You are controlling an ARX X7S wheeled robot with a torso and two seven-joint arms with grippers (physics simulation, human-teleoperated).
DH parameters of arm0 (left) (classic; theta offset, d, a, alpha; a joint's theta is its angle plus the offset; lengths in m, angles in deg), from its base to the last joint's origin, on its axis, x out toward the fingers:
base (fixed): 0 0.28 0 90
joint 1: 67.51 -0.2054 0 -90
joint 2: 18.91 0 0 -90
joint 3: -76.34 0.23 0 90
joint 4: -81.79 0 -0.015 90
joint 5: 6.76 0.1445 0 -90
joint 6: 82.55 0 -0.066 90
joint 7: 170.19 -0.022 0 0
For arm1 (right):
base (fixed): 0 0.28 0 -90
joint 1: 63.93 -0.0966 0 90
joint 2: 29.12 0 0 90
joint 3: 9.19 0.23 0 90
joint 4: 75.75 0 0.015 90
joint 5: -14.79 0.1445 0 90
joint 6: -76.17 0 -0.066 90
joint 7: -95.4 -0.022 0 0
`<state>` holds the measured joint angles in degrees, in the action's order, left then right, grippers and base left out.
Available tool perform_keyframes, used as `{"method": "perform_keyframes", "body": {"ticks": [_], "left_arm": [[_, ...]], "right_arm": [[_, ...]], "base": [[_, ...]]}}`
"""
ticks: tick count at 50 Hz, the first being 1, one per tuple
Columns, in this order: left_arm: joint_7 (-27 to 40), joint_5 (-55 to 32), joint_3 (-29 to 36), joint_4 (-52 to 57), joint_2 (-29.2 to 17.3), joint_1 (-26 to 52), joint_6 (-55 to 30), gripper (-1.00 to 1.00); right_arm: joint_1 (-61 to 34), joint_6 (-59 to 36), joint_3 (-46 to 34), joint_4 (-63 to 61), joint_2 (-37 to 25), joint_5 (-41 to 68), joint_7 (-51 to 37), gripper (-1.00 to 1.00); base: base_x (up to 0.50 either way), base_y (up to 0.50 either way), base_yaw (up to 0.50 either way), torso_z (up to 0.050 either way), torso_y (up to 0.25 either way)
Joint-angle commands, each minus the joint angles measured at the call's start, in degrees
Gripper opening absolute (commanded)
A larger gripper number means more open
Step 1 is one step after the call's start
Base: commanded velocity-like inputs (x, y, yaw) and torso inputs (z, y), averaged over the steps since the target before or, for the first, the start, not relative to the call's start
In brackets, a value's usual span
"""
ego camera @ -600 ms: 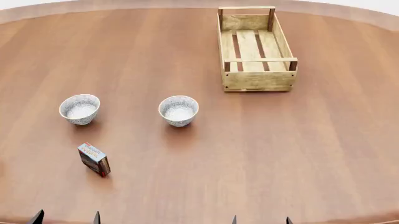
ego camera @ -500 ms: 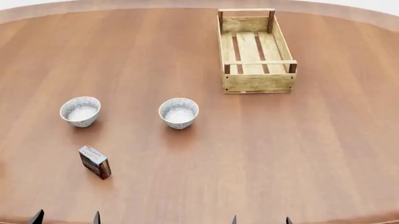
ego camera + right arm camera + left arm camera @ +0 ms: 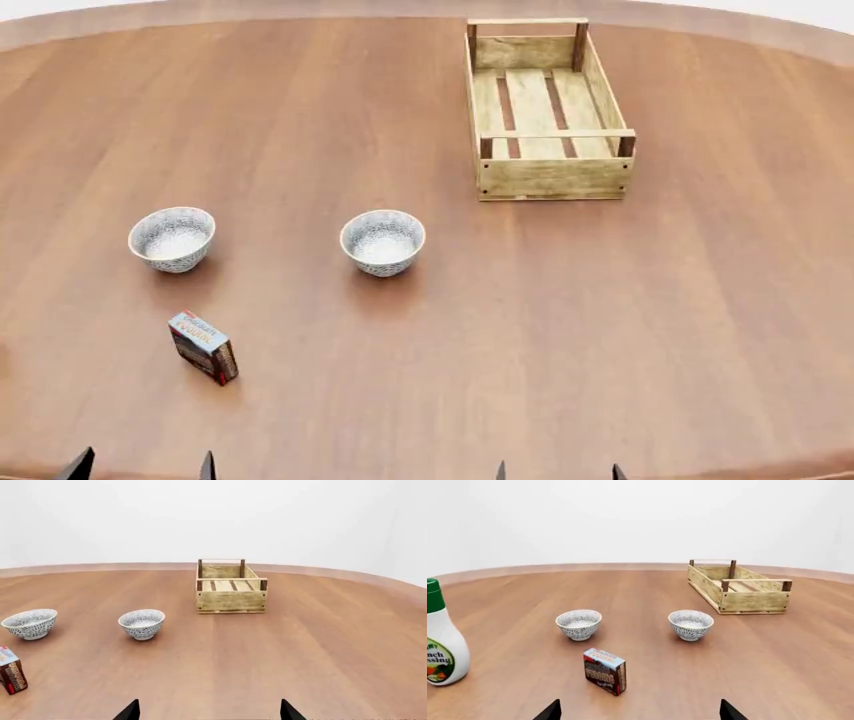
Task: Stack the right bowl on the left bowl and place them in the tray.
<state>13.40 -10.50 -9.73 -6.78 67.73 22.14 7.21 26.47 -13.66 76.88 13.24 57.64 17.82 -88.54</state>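
Two white patterned bowls stand apart on the brown table: the left bowl [image 3: 171,238] [image 3: 578,624] [image 3: 29,623] and the right bowl [image 3: 383,240] [image 3: 691,624] [image 3: 141,624], both upright and empty. The tray [image 3: 549,108] [image 3: 737,587] [image 3: 231,586], a long pale wooden crate with a slatted bottom, lies at the far right of the bowls and holds nothing. My left gripper [image 3: 142,468] [image 3: 639,712] and right gripper [image 3: 557,470] [image 3: 209,711] sit at the near table edge, only their dark fingertips showing, both open with nothing between them, well short of the bowls.
A small colourful box [image 3: 203,346] [image 3: 605,671] [image 3: 10,670] stands nearer to me than the left bowl. A white dressing bottle [image 3: 440,637] with a green cap shows only in the left wrist view, off to that side.
The head view shifted slightly, so the bowls, box and tray sit a few pixels lower in the picture. Nothing on the table moved; both grippers stay put.
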Motion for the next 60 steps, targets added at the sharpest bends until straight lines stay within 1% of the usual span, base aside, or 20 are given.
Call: {"method": "perform_keyframes", "body": {"ticks": [1, 13, 14, 20, 24, 26, 27, 28, 31, 33, 34, 35, 36, 39, 42, 46, 47, 48, 56, 60], "left_arm": [[1.0, -0.9, 1.3, 0.3, -1.1, -0.2, 0.4, 1.0], [1.6, -1.8, 2.1, 0.5, -1.9, -0.5, 1.2, 1.0], [1.8, -1.9, 2.1, 0.5, -2.0, -0.4, 1.1, 1.0], [2.4, -2.3, 2.5, 0.4, -2.4, -0.3, 1.1, 1.0], [3.5, -1.6, 2.9, 1.1, -2.7, -0.2, -0.5, 1.0], [4.3, -2.2, 2.5, 2.3, -2.6, 0.2, -2.8, 1.0], [4.8, -2.1, 2.4, 2.9, -2.7, 0.3, -4.0, 1.0], [5.5, -2.9, 2.1, 5.7, -2.7, 0.9, -8.6, 1.0], [6.4, -2.5, 2.6, 10.8, -3.5, 1.6, -14.1, 1.0], [6.6, -4.2, 1.7, 14.6, -3.8, 2.9, -19.1, 1.0], [7.1, -4.9, 1.3, 17.4, -4.2, 4.7, -24.5, 1.0], [7.2, -5.0, 1.3, 17.6, -4.2, 4.7, -24.7, 1.0], [7.3, -6.2, 0.7, 20.8, -4.6, 6.6, -28.7, 1.0], [8.1, -5.6, 1.2, 24.3, -5.5, 9.4, -32.1, 1.0], [8.4, -7.6, 0.5, 28.0, -5.8, 14.1, -40.0, 1.0], [9.5, -7.3, 0.9, 32.1, -6.9, 19.2, -46.0, 1.0], [9.6, -7.4, 0.9, 32.1, -6.9, 19.3, -46.0, 1.0], [9.3, -8.4, 0.6, 33.3, -6.9, 20.5, -48.6, 1.0], [10.4, -8.7, 0.7, 37.5, -7.5, 23.9, -53.4, 1.0], [10.6, -8.7, 0.7, 37.2, -7.5, 24.4, -53.3, 1.0]], "right_arm": [[0.4, 1.0, -1.6, -0.4, -1.0, 0.0, -1.6, 1.0], [0.7, 1.2, -2.5, -1.0, -1.7, 0.8, -2.7, 1.0], [0.8, 1.0, -2.2, -1.2, -1.7, 2.4, -2.0, 1.0], [0.8, 2.6, -2.8, -0.1, -2.0, 1.8, -2.7, 1.0], [0.8, 0.8, -3.2, -1.6, -2.4, 1.3, -3.8, 1.0], [0.7, -3.4, -2.8, -4.4, -2.7, 3.9, -3.0, 1.0], [0.7, -3.8, -2.8, -4.8, -2.8, 3.9, -3.3, 1.0], [-0.3, -8.4, -2.4, -8.1, -3.0, 4.3, -4.3, 1.0], [-1.8, -14.5, -2.6, -12.9, -3.6, 4.4, -5.4, 1.0], [-3.0, -19.4, -3.0, -16.1, -4.3, 4.9, -5.4, 1.0], [-4.5, -24.4, -3.2, -19.9, -4.9, 4.6, -6.1, 1.0], [-5.3, -26.6, -3.2, -22.0, -5.3, 5.1, -6.0, 1.0], [-6.0, -29.0, -2.9, -23.6, -5.4, 5.8, -6.0, 1.0], [-8.3, -34.4, -2.2, -27.9, -5.8, 7.1, -6.5, 1.0], [-11.9, -40.9, -1.5, -32.8, -6.2, 8.3, -7.3, 1.0], [-17.9, -49.8, 0.6, -37.2, -6.1, 10.8, -8.2, 1.0], [-18.0, -49.9, 0.6, -37.3, -6.1, 10.9, -8.3, 1.0], [-19.1, -51.1, 0.0, -38.4, -6.6, 10.5, -8.6, 1.0], [-23.0, -55.2, 0.2, -41.8, -7.0, 10.9, -9.8, 1.0], [-24.1, -55.8, 0.1, -42.0, -7.2, 10.6, -10.6, 1.0]], "base": [[0.0, 0.0, 0.0, 0.0, 0.0], [0.0, 0.5, 0.0, 0.0, 0.0], [0.0, 0.0, 0.0, 0.0, 0.0], [0.0, 0.0, 0.0, 0.0, 0.0], [0.0, 0.0, 0.0, 0.0, 0.0], [0.0, 0.0, 0.0, 0.0, 0.0], [0.0, 0.0, 0.0, 0.0, 0.0], [0.0, 0.0, 0.0, 0.0, 0.0], [0.0, 0.0, 0.0, 0.0, 0.0], [0.0, 0.0, 0.0, 0.0, 0.0], [0.0, 0.0, 0.0, 0.0, 0.0], [0.0, 0.0, 0.0, 0.0, 0.0], [0.0, 0.0, 0.0, 0.0, 0.0], [0.0, 0.0, 0.0, 0.0, 0.0], [0.0, 0.0, 0.0, 0.0, 0.0], [0.0, 0.0, 0.0, 0.0, 0.0], [0.0, 0.0, 0.0, 0.0, 0.0], [0.0, 0.0, 0.0, 0.0, 0.0], [0.0, 0.0, 0.0, 0.0, 0.0], [0.0, 0.0, 0.0, 0.0, 0.0]]}}
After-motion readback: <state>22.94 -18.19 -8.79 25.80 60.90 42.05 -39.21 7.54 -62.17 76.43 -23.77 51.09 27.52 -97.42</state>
